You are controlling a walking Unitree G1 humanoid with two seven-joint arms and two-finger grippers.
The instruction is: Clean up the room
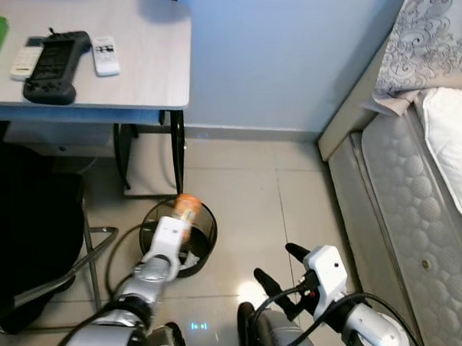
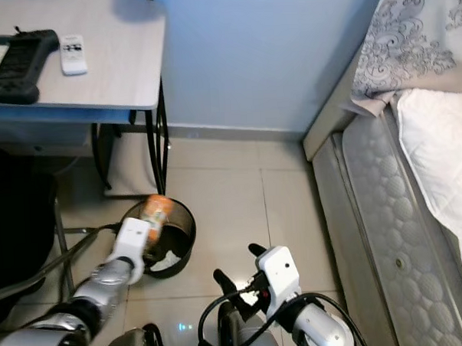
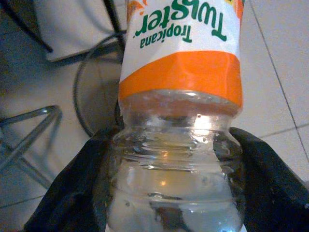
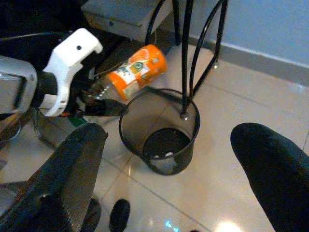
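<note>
My left gripper (image 1: pixel 181 229) is shut on a clear plastic bottle (image 1: pixel 188 209) with an orange Tropicana Twister label. It holds the bottle (image 4: pixel 129 74) tilted just above the rim of a black wire mesh bin (image 1: pixel 182 238) on the tiled floor. The bin (image 4: pixel 161 130) has a little white litter at its bottom. In the left wrist view the black fingers (image 3: pixel 270 179) clamp the bottle (image 3: pixel 178 121) at its clear lower part. My right gripper (image 1: pixel 281 266) hovers low to the right of the bin, open, with nothing between its fingers (image 4: pixel 270 164).
A grey desk (image 1: pixel 146 69) with black metal legs stands behind the bin, carrying a black handheld device (image 1: pixel 54 66) and a white remote (image 1: pixel 105 56). A black chair (image 1: pixel 26 228) is at the left. A bed (image 1: pixel 416 203) runs along the right side.
</note>
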